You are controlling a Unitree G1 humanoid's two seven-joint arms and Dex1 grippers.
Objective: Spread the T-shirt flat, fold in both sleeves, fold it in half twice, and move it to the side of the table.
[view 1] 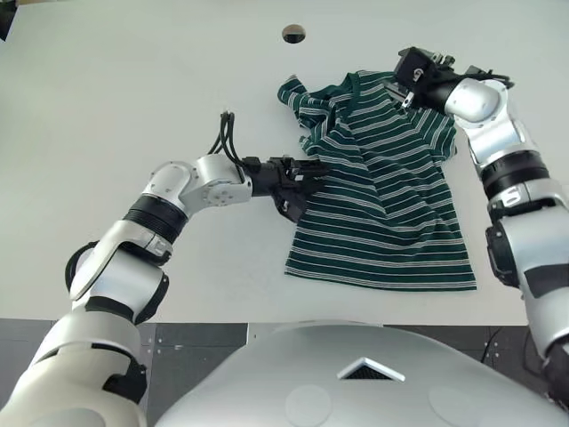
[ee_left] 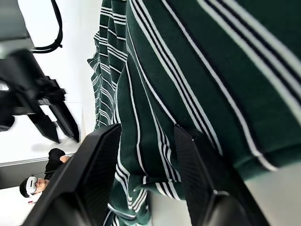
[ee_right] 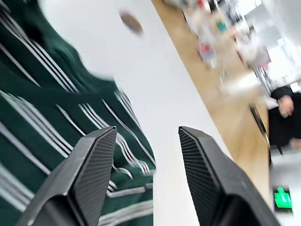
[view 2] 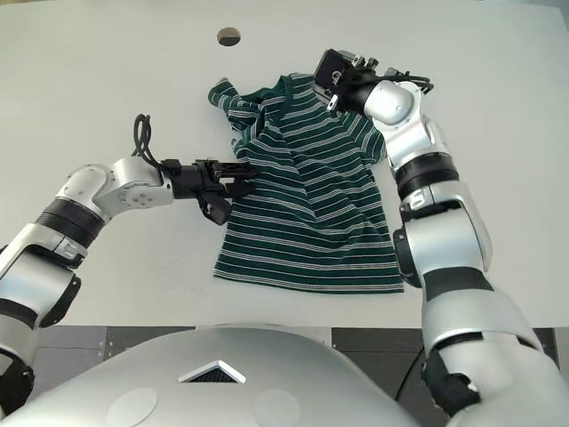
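Both part open: left pincer [view 1: 307,185] straddles the bunched left edge of the dark-green white-striped T-shirt [view 1: 382,205], lying mid white tabletop [view 1: 133,89], collar toward far edge; right pincer [ee_right: 146,132] hovers over its right-hand shoulder. Advice: pinch edges, draw outward evenly.

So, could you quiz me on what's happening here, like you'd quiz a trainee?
1. True or false: the T-shirt is already folded in half.
2. The T-shirt is: A plain red, B dark green with white stripes, C blue with dots.
3. Which gripper hangs by the T-shirt's collar?
Key: 1 false, it lies unfolded on the table; 2 B; 3 the right gripper.
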